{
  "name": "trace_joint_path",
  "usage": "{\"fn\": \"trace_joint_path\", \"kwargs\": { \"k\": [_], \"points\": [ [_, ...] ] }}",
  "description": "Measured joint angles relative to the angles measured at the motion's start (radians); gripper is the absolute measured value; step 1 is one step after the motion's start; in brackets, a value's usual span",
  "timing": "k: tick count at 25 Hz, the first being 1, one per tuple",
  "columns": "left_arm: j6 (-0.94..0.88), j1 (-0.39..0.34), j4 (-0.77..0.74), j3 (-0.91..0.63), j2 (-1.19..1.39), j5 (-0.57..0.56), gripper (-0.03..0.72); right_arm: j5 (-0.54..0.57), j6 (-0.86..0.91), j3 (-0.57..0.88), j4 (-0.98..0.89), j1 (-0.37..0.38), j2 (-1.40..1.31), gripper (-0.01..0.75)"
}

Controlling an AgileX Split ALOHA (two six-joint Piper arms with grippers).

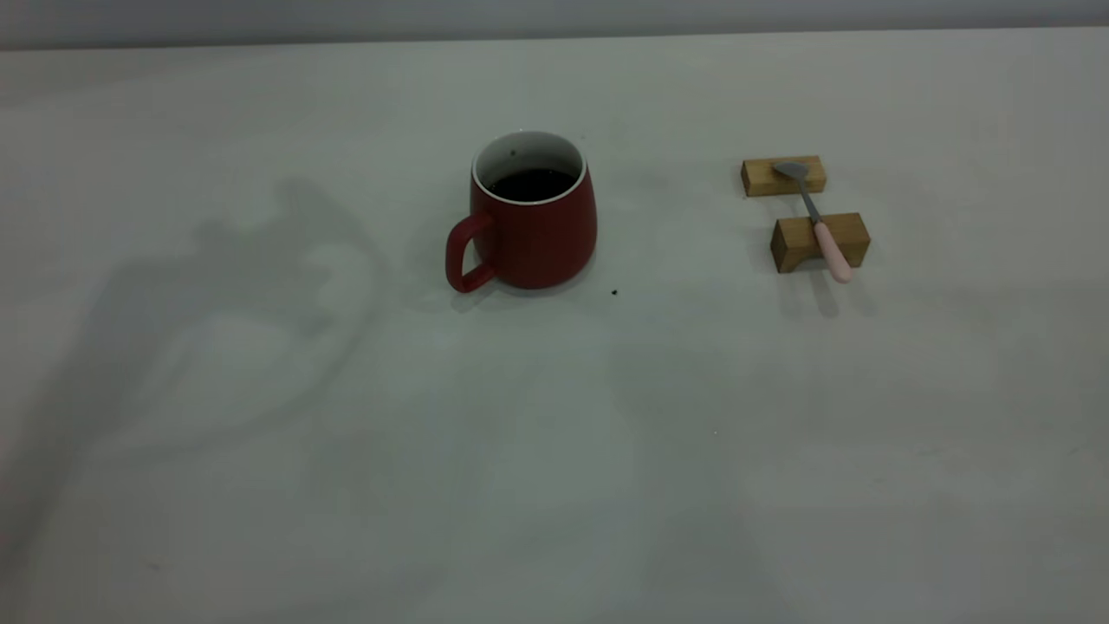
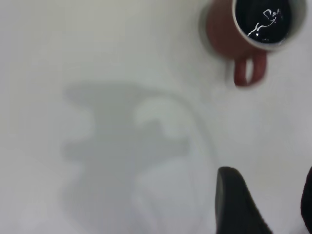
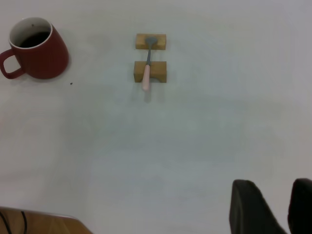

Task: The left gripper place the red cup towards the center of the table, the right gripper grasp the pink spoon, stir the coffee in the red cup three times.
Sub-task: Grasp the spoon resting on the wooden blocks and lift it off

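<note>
Red and squat, the cup stands upright near the middle of the table in the exterior view, its loop handle turned toward seven o'clock and dark coffee lying flat inside the white wall. Off at three o'clock from the cup, well apart, two wooden blocks sit one behind the other, and the spoon bridges them: grey bowl on the far block, pink handle over the near one and jutting past it toward five o'clock. A dark speck lies just beside the cup's base at four o'clock. Neither arm shows here, only soft shadows on the table. From the left wrist, the cup appears at the one o'clock corner of the picture with glints on the coffee, while the left gripper hangs above bare table, its two black fingers spread with a clear gap and holding nothing. From the right wrist, the cup sits at ten o'clock and the spoon on its blocks near twelve, both far from the right gripper, whose fingers stand parted with table showing between them, empty.
</note>
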State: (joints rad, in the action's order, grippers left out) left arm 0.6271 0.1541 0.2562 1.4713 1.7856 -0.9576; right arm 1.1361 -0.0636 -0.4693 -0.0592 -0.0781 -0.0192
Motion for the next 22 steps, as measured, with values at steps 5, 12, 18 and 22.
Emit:
{"fn": "trace_joint_path", "kwargs": {
  "k": [5,12,18,22],
  "points": [
    [-0.207,0.0,-0.069,-0.003,-0.217,-0.2,0.407,0.0,0.0,0.0,0.0,0.0,0.0,0.24],
    [-0.359,0.0,-0.074,-0.182,-0.498,-0.21,0.407,0.0,0.0,0.0,0.0,0.0,0.0,0.24],
    [-0.449,0.0,-0.075,-0.491,-0.771,-0.21,0.407,0.0,0.0,0.0,0.0,0.0,0.0,0.24],
    [-0.476,0.0,-0.093,-0.657,-0.955,-0.205,0.407,0.0,0.0,0.0,0.0,0.0,0.0,0.24]
  ]
}}
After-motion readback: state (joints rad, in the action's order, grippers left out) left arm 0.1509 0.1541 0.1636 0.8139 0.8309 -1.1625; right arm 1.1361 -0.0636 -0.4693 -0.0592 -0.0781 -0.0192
